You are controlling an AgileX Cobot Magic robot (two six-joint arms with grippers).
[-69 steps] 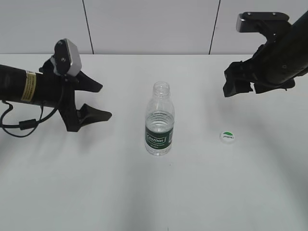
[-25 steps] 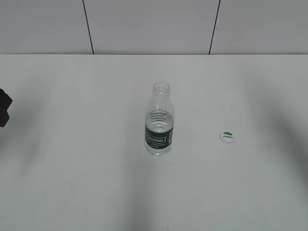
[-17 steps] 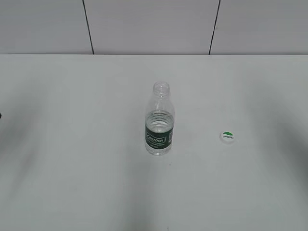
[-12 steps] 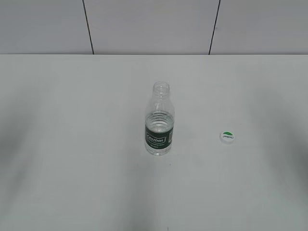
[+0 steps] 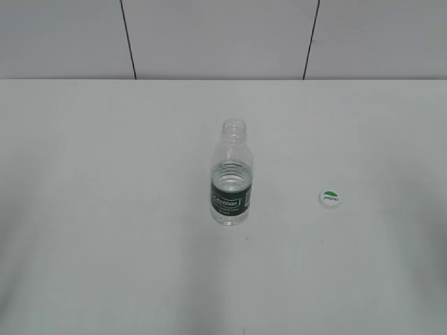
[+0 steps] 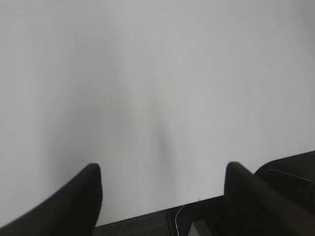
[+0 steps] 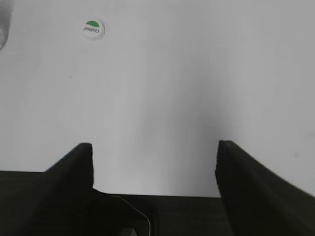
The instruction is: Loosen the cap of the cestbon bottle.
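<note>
The cestbon bottle (image 5: 231,180) stands upright in the middle of the white table, its neck open with no cap on it. The cap (image 5: 330,198) lies on the table to the bottle's right, green half-circle up; it also shows in the right wrist view (image 7: 93,28), far ahead of the jaws. My left gripper (image 6: 162,169) is open and empty over bare table near the table's edge. My right gripper (image 7: 153,147) is open and empty, also near the table's edge. Neither arm shows in the exterior view.
The white table (image 5: 105,209) ends at a pale panelled wall (image 5: 209,38) at the back. A dark floor shows past the table edge in both wrist views (image 6: 147,223). A blurred edge of the bottle shows at the right wrist view's top left (image 7: 4,24).
Both arms have pulled back out of the exterior view, left arm to the left and right arm to the right. The bottle and the cap have not moved.
</note>
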